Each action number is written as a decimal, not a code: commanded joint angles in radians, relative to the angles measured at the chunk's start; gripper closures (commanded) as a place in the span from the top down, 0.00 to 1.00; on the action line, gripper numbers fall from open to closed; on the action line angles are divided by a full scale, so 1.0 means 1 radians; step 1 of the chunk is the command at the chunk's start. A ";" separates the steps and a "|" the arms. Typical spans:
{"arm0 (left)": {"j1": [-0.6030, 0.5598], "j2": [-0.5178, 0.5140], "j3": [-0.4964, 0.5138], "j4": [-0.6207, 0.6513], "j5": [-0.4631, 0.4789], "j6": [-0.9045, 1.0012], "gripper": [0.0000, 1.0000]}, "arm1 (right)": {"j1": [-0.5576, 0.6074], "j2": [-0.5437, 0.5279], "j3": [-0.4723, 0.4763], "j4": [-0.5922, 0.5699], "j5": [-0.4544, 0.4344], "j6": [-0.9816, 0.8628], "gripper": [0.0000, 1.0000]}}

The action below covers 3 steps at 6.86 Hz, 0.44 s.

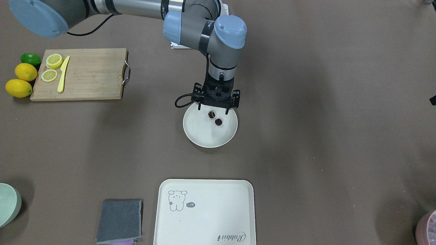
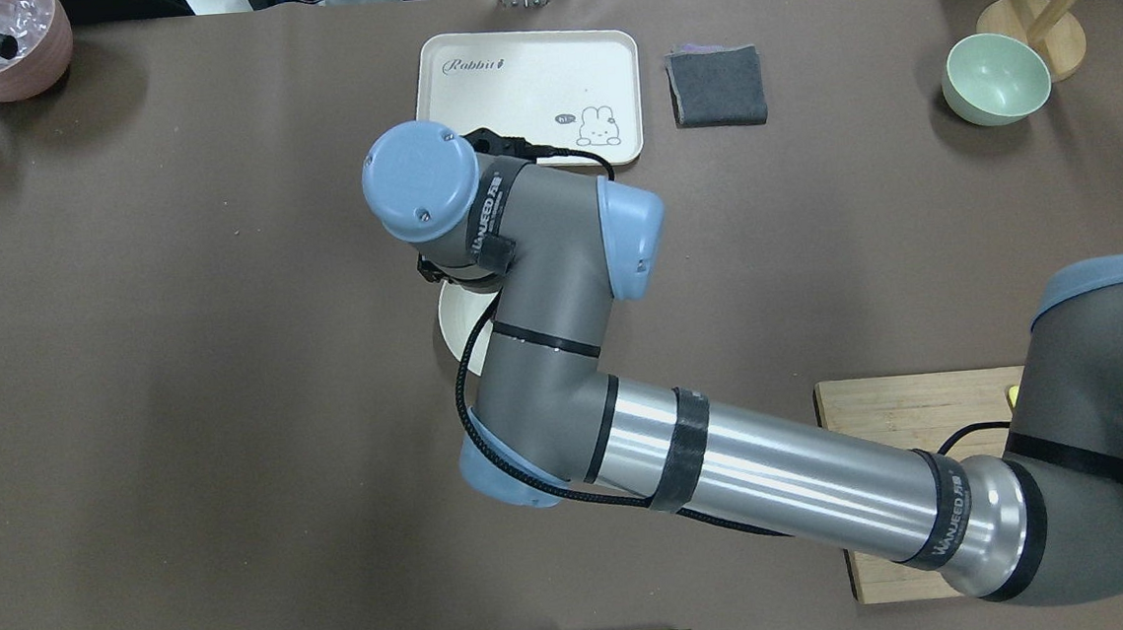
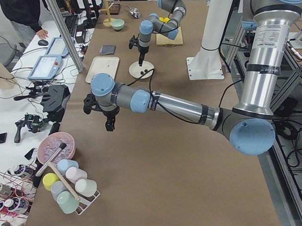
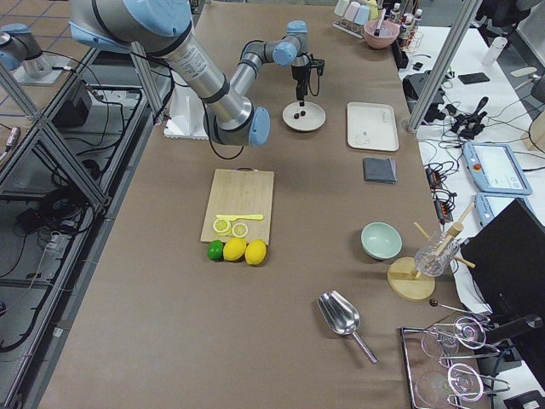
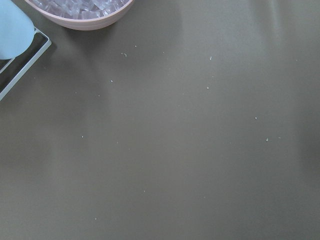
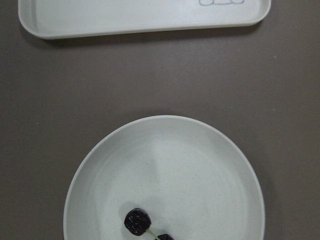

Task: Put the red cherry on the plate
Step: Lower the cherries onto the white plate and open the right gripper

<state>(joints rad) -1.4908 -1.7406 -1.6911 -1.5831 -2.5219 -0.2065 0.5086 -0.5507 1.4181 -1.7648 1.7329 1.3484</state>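
The red cherry [image 1: 218,121], a pair of dark, almost black cherries on thin stems, lies on the round cream plate [image 1: 204,136] mid-table, toward the rim nearest the robot. My right gripper [image 1: 213,109] hangs straight down just above it, open, fingers apart and holding nothing. The right wrist view looks down on the plate [image 6: 200,175] with the cherry [image 6: 137,220] at its lower edge; no fingers show there. My left gripper [image 3: 109,125] hovers over bare table near a pink bowl; it is open.
A rabbit tray [image 1: 204,211] and a grey cloth [image 1: 119,221] lie beyond the plate. A wooden board [image 1: 92,75] carries lemon slices and a yellow knife, with lemons and a lime beside it. A green bowl [image 1: 6,204] and the pink bowl [image 5: 80,12] sit near the corners.
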 commanded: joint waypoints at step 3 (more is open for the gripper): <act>-0.005 0.013 -0.010 0.002 0.021 0.001 0.99 | 0.312 -0.482 0.515 -0.096 0.237 -0.439 1.00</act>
<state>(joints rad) -1.4932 -1.7354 -1.6904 -1.5817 -2.5094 -0.2038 0.6964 -0.8828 1.8061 -1.8544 1.8839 1.0637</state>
